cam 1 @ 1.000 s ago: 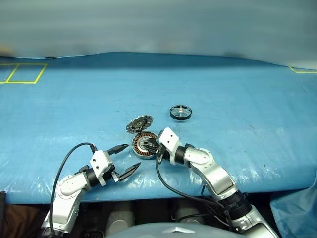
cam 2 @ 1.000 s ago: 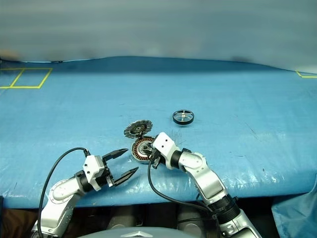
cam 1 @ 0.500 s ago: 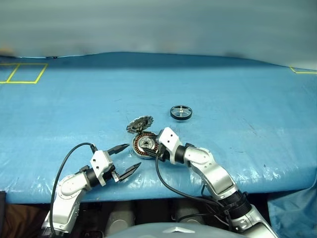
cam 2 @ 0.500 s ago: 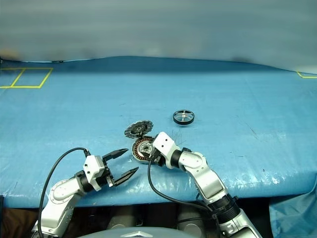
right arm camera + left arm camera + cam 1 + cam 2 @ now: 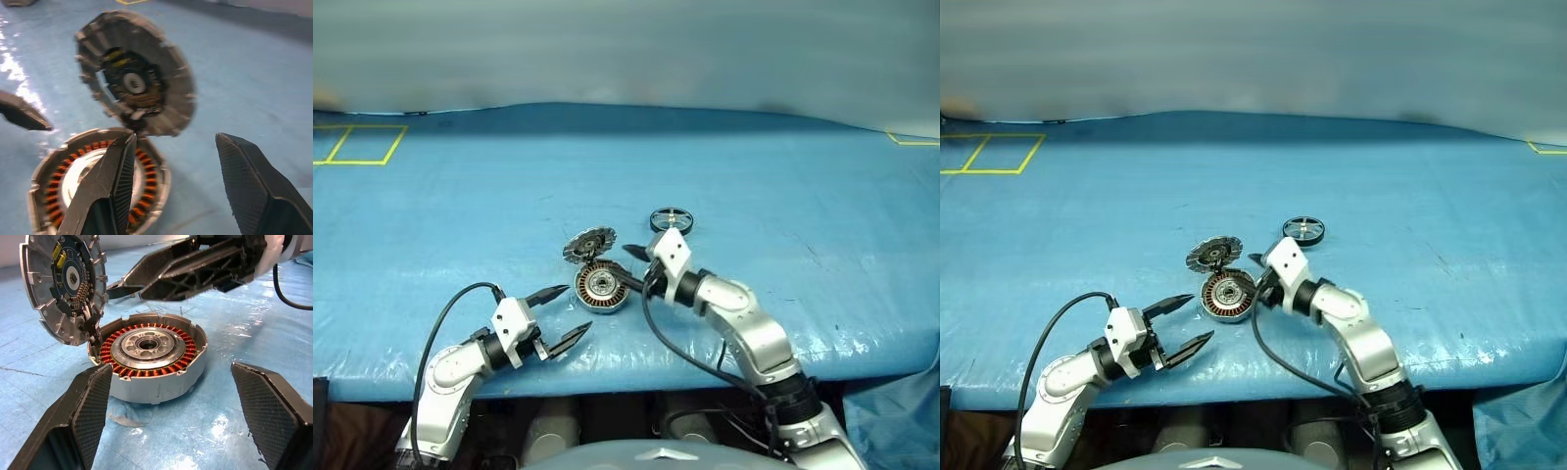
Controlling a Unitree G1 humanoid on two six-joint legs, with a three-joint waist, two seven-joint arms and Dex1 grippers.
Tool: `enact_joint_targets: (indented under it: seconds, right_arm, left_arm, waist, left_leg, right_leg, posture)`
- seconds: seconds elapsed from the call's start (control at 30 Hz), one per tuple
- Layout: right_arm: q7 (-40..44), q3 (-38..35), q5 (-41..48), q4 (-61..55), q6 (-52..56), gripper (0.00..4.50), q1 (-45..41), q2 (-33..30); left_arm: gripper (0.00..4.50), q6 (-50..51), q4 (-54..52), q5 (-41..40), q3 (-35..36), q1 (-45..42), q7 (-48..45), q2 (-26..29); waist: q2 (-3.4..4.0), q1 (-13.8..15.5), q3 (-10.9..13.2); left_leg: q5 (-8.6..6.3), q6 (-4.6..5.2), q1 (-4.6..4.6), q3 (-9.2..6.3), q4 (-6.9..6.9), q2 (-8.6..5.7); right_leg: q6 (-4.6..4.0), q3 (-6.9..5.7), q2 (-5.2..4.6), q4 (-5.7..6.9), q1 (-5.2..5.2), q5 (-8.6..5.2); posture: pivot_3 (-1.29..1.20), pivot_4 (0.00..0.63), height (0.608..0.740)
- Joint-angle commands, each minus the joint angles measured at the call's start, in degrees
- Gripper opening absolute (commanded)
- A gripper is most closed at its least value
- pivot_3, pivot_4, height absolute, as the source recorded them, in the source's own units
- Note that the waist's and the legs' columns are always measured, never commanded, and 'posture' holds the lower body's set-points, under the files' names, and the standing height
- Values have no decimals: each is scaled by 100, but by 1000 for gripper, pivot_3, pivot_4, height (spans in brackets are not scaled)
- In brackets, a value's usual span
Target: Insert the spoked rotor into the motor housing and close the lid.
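Observation:
The motor housing (image 5: 600, 287), a silver cup with copper windings, sits on the blue sheet near the front edge. Its lid (image 5: 588, 243) stands tilted open on the hinge at the far side, toothed inner face showing (image 5: 134, 78). The spoked rotor (image 5: 671, 219), a black ring, lies flat farther back and to the right. My right gripper (image 5: 628, 267) hovers open and empty just right of the housing, between it and the rotor. My left gripper (image 5: 572, 308) stands open and empty left of the housing (image 5: 149, 352), pointing at it from a short way off.
The blue sheet (image 5: 783, 196) covers the whole table, with its front edge close below both grippers. Yellow tape squares (image 5: 357, 144) mark the far left corner, and another tape mark (image 5: 913, 139) sits at the far right.
My right gripper has pulled off the housing, risen and shifted right toward the rotor, and its fingers have opened. Housing, lid, rotor and left gripper have stayed put.

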Motion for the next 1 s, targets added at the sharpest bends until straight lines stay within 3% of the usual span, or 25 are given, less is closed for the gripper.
enact_joint_targets:
  seconds: [0.03, 0.3, 0.5, 1.0]
  right_arm:
    - [-253, -480, -121, 153, -12, 2714, -442, -193]
    - [-666, -676, -509, 1391, 176, 2714, -1362, -374]
    - [-909, -704, -509, 2390, 318, 2714, -1745, -26]
    - [-1078, -742, -531, 1980, 703, 2714, -1159, 24]
  left_arm:
    - [4118, -36, -178, -160, 58, -11, -84, 1]
    - [4118, -81, -147, -163, 62, -61, -77, -23]
    - [4118, -119, -134, -78, 60, -32, 34, -59]
    - [4118, -165, -82, 0, 50, -26, 114, -50]
  waist:
    - [-2, -1, -1]
    - [-1, -28, -1]
    - [-1, -54, -1]
    - [1, -64, 0]
  left_leg:
    - [0, 0, 1, 0, 0, 0]
    - [0, 0, -1, 23, -7, 0]
    - [1, 1, -1, 22, -6, 0]
    - [1, 1, 0, 22, -6, 0]
  right_leg:
    - [0, -1, 1, 0, 0, 0]
    - [-29, 1, 8, 5, -3, 16]
    - [-29, 1, 9, 5, 0, 16]
    - [-27, 2, 11, 8, 1, 16]
  posture:
    - [0, 150, 740]
    - [0, 150, 740]
    - [0, 150, 740]
    - [0, 150, 740]
